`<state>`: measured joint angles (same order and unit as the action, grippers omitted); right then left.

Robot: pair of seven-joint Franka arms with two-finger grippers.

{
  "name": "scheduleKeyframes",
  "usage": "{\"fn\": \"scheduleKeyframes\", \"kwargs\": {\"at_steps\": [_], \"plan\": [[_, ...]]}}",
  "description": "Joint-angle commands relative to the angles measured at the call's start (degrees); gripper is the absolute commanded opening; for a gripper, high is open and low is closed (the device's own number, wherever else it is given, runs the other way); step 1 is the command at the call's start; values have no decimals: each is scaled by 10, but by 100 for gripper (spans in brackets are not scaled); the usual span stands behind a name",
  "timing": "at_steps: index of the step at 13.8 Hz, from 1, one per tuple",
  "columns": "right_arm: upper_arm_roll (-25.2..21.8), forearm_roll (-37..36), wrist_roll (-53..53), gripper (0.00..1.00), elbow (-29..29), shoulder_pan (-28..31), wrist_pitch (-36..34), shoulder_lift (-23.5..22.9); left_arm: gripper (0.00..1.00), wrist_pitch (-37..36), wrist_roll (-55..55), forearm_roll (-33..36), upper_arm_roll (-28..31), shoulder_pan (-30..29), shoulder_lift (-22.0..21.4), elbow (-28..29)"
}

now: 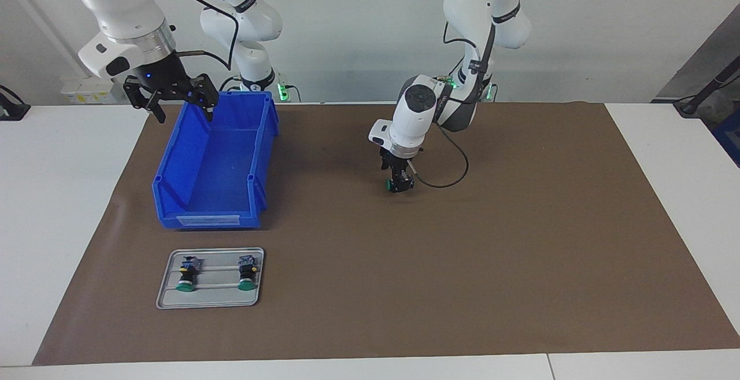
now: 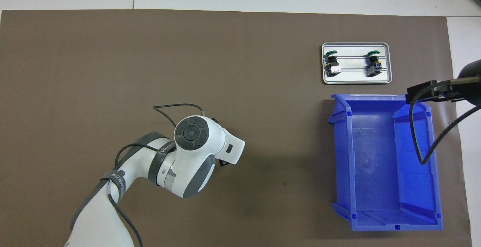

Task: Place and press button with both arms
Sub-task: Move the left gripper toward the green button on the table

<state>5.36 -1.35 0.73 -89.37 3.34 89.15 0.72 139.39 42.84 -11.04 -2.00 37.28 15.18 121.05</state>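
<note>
Green-capped button (image 1: 392, 184) not yet gripped, between your left jaws (image 1: 399, 185), low over mid-desk; right jaws (image 1: 173, 99) open, waiting over bin (image 1: 214, 189)

My arms (image 1: 480, 4): glossy white plastic shells, black bands, silver metal wrist ring. Brown mat (image 1: 520, 241) matt, paper-like, slightly creased at its edge. Blue bin (image 1: 217, 163) smooth shiny plastic. Tray (image 1: 211, 299) brushed grey metal. 2 buttons (image 1: 186, 276) on it: glossy green plastic caps. White table (image 1: 52, 195) smooth, matt.
</note>
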Motion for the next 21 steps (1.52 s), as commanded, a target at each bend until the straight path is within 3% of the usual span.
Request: {"fn": "scheduleKeyframes", "kwargs": {"at_steps": [1,3,7,10,13,15,21], "plan": [[-3,5,13,100,-12,3,6,19,56,14,4,-11,9,11,-5,9],[-9,5,12,100,-13,2,4,20,35,15,-8,-11,9,12,-5,7],[-52,5,15,100,-18,-39,-2,20,19,14,-14,-11,10,11,-4,5],[-73,5,45,100,-20,-61,-6,20,1,12,-10,-11,10,8,-1,-5],[-73,6,46,100,-20,-61,-7,19,0,11,-7,-13,10,-2,8,-25],[-72,8,45,100,-20,-60,-6,19,0,13,-1,-50,9,-15,7,-28],[-72,12,44,100,-20,-61,-6,19,0,15,174,-281,9,-69,-1,-48]]}}
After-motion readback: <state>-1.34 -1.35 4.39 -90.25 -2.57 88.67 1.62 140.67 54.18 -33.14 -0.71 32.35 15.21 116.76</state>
